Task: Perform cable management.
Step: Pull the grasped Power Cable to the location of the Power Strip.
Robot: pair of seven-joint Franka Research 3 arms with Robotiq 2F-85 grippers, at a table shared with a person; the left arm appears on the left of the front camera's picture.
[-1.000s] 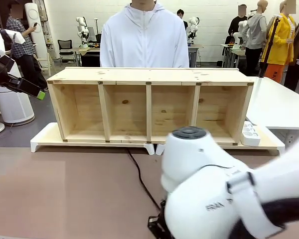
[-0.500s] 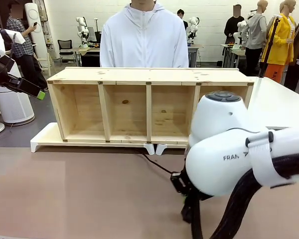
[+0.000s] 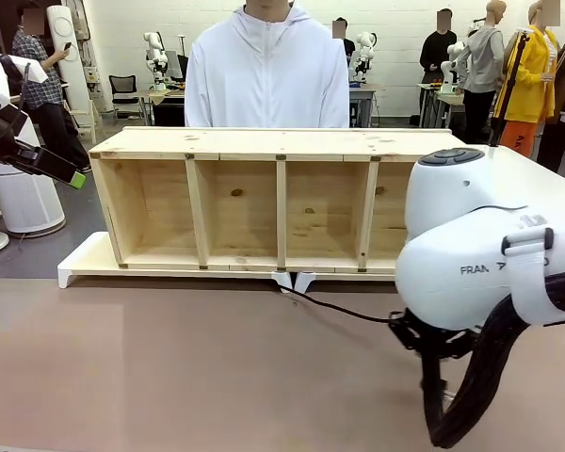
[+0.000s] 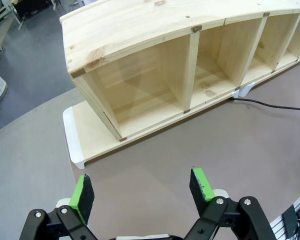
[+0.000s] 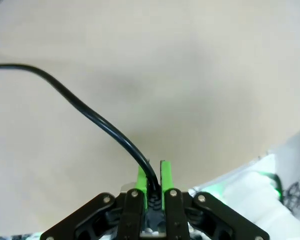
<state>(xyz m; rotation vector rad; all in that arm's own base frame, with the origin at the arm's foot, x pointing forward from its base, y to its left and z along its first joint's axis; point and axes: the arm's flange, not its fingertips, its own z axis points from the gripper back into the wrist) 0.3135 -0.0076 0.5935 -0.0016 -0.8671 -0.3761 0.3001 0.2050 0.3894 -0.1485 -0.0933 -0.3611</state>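
A thin black cable (image 3: 339,308) runs from the gap under the wooden shelf (image 3: 282,202) across the brown table to the right arm. In the right wrist view the cable (image 5: 90,117) curves in from the upper left and ends between the green pads, where my right gripper (image 5: 153,182) is shut on it. In the front view that gripper shows below the right arm's white housing. My left gripper (image 4: 142,187) hangs open above the table's left part, in front of the shelf (image 4: 190,55), with nothing between its fingers; it also shows at the far left (image 3: 64,173). The plug is hidden.
The four-bay wooden shelf stands on a white riser (image 3: 85,259) along the far side of the table. A person in a white hoodie (image 3: 268,66) stands behind it. A white table (image 3: 527,193) adjoins at the right.
My right arm has swung from the front centre to the right, pulling the cable with it, so the cable now lies stretched to the right. The left arm has not moved.
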